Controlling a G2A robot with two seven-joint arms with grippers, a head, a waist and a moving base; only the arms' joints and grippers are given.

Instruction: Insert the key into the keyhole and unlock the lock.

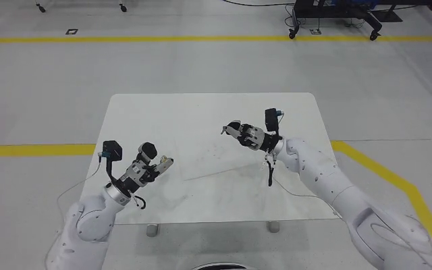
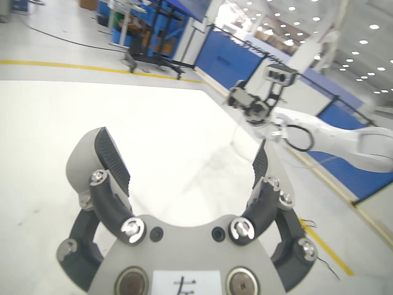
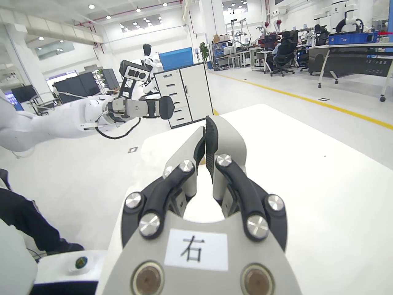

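Observation:
My left gripper (image 1: 158,156) hangs above the near left part of the white table (image 1: 202,115). It is open, with nothing between its ribbed pads (image 2: 112,158). Over the middle right of the table my right gripper (image 1: 228,127) is held off the surface, shut, its pads (image 3: 212,136) pressed together. A small dark tip sticks out at its front in the top view, and a yellowish sliver sits low between the pads in the right wrist view; I cannot tell what it is. The two grippers point toward each other, well apart: right gripper (image 2: 233,99), left gripper (image 3: 167,107).
The table's rounded edges (image 1: 317,108) drop to a pale floor with yellow lines (image 1: 202,39). A wheeled dark stand (image 1: 337,13) is far behind the table. A grey drawer cabinet (image 3: 187,93) stands beyond the table's left side.

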